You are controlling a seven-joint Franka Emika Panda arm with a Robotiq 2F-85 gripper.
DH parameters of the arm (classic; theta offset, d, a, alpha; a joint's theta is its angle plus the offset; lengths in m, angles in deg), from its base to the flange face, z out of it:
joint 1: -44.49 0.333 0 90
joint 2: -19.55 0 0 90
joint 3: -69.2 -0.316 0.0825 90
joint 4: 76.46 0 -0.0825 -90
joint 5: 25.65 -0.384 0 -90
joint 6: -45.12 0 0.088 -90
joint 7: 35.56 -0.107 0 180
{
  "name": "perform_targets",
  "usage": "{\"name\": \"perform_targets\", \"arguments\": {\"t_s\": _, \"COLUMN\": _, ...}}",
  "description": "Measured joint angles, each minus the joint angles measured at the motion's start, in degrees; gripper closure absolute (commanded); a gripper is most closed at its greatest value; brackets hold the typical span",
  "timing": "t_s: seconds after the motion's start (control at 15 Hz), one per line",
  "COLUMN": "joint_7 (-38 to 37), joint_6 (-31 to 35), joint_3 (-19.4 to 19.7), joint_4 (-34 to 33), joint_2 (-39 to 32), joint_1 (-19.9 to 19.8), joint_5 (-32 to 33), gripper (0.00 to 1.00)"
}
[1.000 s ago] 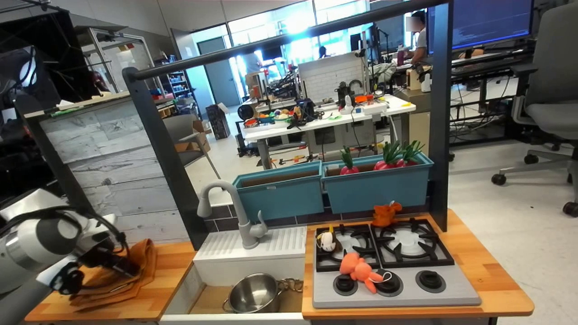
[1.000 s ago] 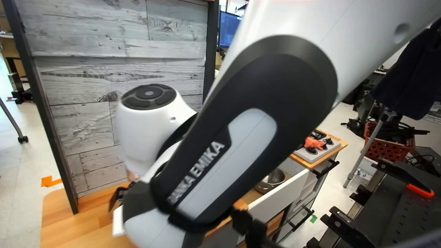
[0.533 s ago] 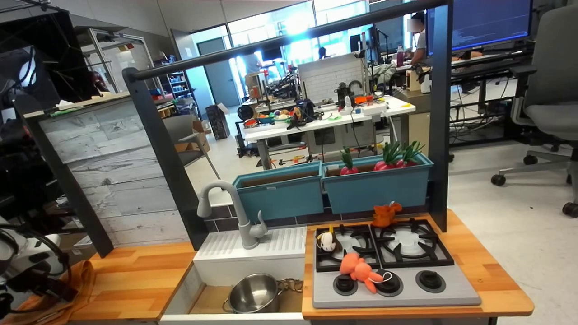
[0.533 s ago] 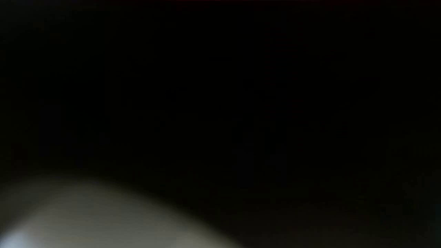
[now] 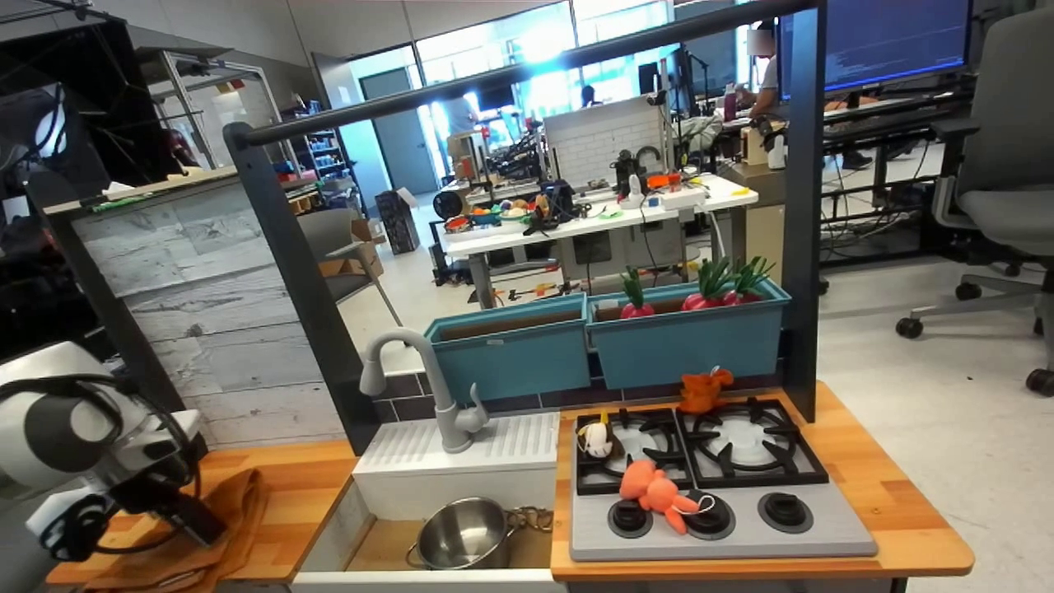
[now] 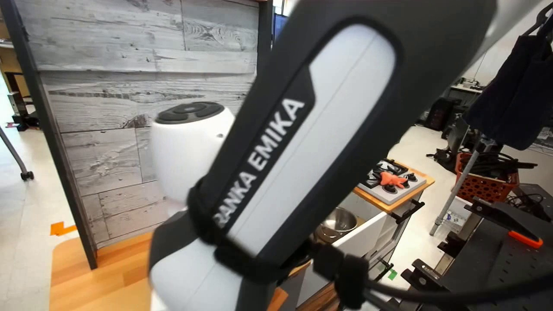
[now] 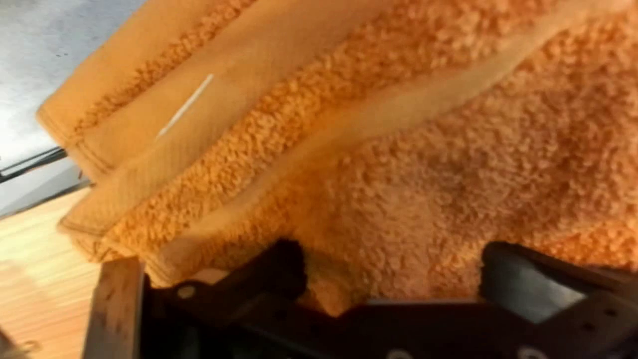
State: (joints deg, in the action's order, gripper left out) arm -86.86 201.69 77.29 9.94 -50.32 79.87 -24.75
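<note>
My gripper (image 5: 210, 531) is low over the wooden counter (image 5: 305, 486), at the left of an exterior view. An orange-brown folded towel (image 5: 239, 502) lies bunched under and around it. In the wrist view the terry towel (image 7: 423, 174) fills most of the picture, with several layered hems at the upper left. The dark fingers (image 7: 291, 269) stand apart with thick towel between them, and the gripper (image 7: 393, 262) is open around this bunch. A fold reaches close to the palm. Where the pads meet the cloth is partly hidden. In an exterior view the arm (image 6: 276, 151) hides the gripper.
A grey wood panel (image 5: 218, 305) stands behind the counter. To the right are a sink (image 5: 354, 543) with a metal pot (image 5: 463, 531), a grey faucet (image 5: 428, 379) and a toy stove (image 5: 725, 527) with a pink plush (image 5: 655, 490). Blue planters (image 5: 510, 354) hang behind.
The gripper and towel shift left together, then come partway back right, ending slightly nearer the front edge. The arm blacks out an exterior view half a second ago; now it shows again.
</note>
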Motion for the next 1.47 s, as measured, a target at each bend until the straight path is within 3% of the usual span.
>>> {"name": "perform_targets", "arguments": {"t_s": 0.2, "joint_7": -1.3, "joint_6": 0.2, "joint_3": 3.5, "joint_4": 5.0, "joint_2": 2.0, "joint_1": -2.2, "joint_5": -0.6, "gripper": 0.00}}
{"name": "perform_targets", "arguments": {"t_s": 0.47, "joint_7": -1.0, "joint_6": 0.1, "joint_3": 2.9, "joint_4": 4.9, "joint_2": 2.1, "joint_1": -2.9, "joint_5": 0.3, "gripper": 0.00}}
{"name": "perform_targets", "arguments": {"t_s": 0.8, "joint_7": -1.6, "joint_6": 0.2, "joint_3": 0.2, "joint_4": -4.6, "joint_2": -2.1, "joint_1": 3.4, "joint_5": 1.1, "gripper": 0.00}}
{"name": "perform_targets", "arguments": {"t_s": 1.07, "joint_7": -4.6, "joint_6": -0.2, "joint_3": 1.1, "joint_4": -15.9, "joint_2": -7.6, "joint_1": 9.1, "joint_5": 1.1, "gripper": 0.00}}
{"name": "perform_targets", "arguments": {"t_s": 1.27, "joint_7": -6.3, "joint_6": 0.2, "joint_3": 5.0, "joint_4": -20.2, "joint_2": -10.7, "joint_1": 8.1, "joint_5": 1.0, "gripper": 0.00}}
{"name": "perform_targets", "arguments": {"t_s": 1.47, "joint_7": -9.4, "joint_6": 2.7, "joint_3": 9.3, "joint_4": -18.0, "joint_2": -11.3, "joint_1": 3.9, "joint_5": 0.1, "gripper": 0.00}}
